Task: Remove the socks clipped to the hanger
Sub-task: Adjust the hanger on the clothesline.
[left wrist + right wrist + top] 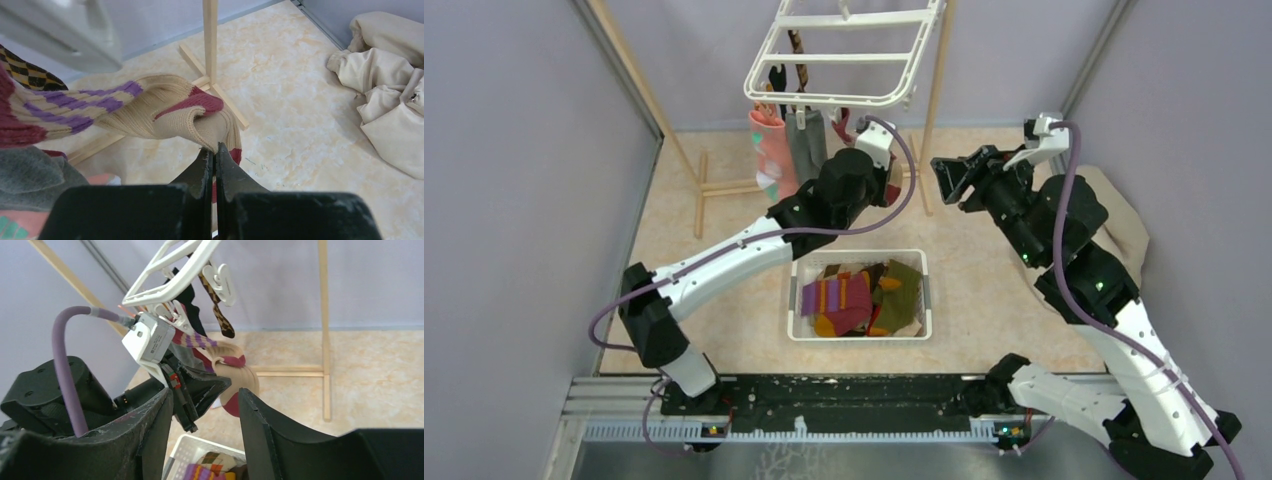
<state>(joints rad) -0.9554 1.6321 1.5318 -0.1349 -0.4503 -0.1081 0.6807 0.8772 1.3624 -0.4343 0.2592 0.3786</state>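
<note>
The white hanger (844,50) hangs at the back centre; it also shows in the right wrist view (165,270). Pink-and-mint (769,150), grey (806,140), black and brown argyle (217,305) socks dangle from its clips. My left gripper (214,150) is shut on the toe end of a beige sock with purple and maroon stripes (165,112). That sock stretches from the jaws up toward the hanger's rim. In the top view the left gripper (890,188) sits just below the hanger's front edge. My right gripper (205,392) is open and empty, to the right of the hanger (949,180).
A white slotted basket (859,254) with several socks stands on the floor below the left arm. The wooden rack's pole (939,90) and feet (220,95) stand by the hanger. A beige cloth heap (390,75) lies at the right.
</note>
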